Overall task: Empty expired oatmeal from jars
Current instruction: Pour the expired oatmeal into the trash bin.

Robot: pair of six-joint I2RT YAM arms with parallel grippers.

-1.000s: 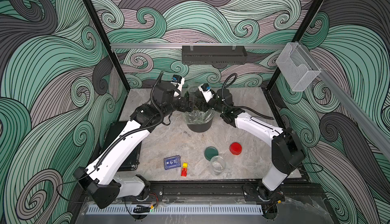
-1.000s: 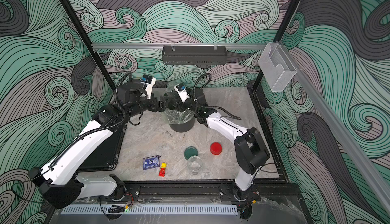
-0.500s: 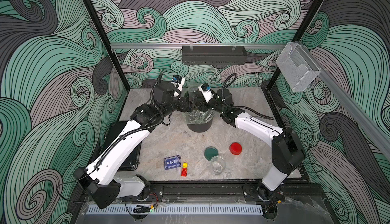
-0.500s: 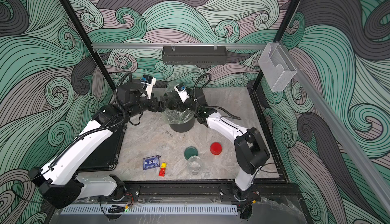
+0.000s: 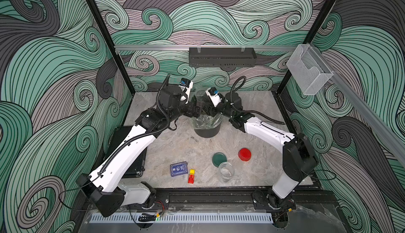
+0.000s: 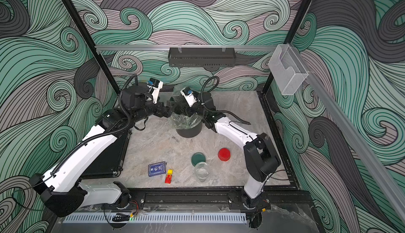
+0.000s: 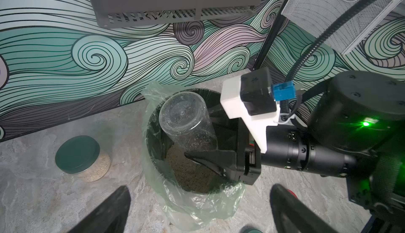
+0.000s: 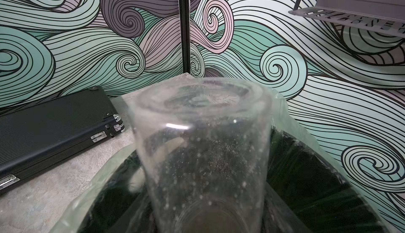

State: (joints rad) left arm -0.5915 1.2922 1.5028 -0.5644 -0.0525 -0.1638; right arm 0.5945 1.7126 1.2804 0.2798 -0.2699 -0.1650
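My right gripper [image 5: 206,109] is shut on a clear jar [image 7: 186,122], held bottom-up and tilted over the black bin [image 5: 207,131] with its clear liner. Only small flecks cling to this jar's wall [image 8: 201,144]. Tan oatmeal [image 7: 188,172] lies heaped inside the bin. My left gripper [image 7: 199,199] stands open just outside the bin's rim and holds nothing. A shut jar [image 7: 81,155] with a dark green lid, holding oatmeal, stands on the table beside the bin. Near the front, an empty open jar [image 5: 226,171] stands by a loose green lid [image 5: 219,159] and a red lid [image 5: 244,154].
A black case [image 5: 122,139] lies along the table's left side under my left arm. A blue card box [image 5: 179,169] and a small red and yellow toy [image 5: 191,176] lie at the front. A dark shelf [image 5: 221,56] hangs on the back wall.
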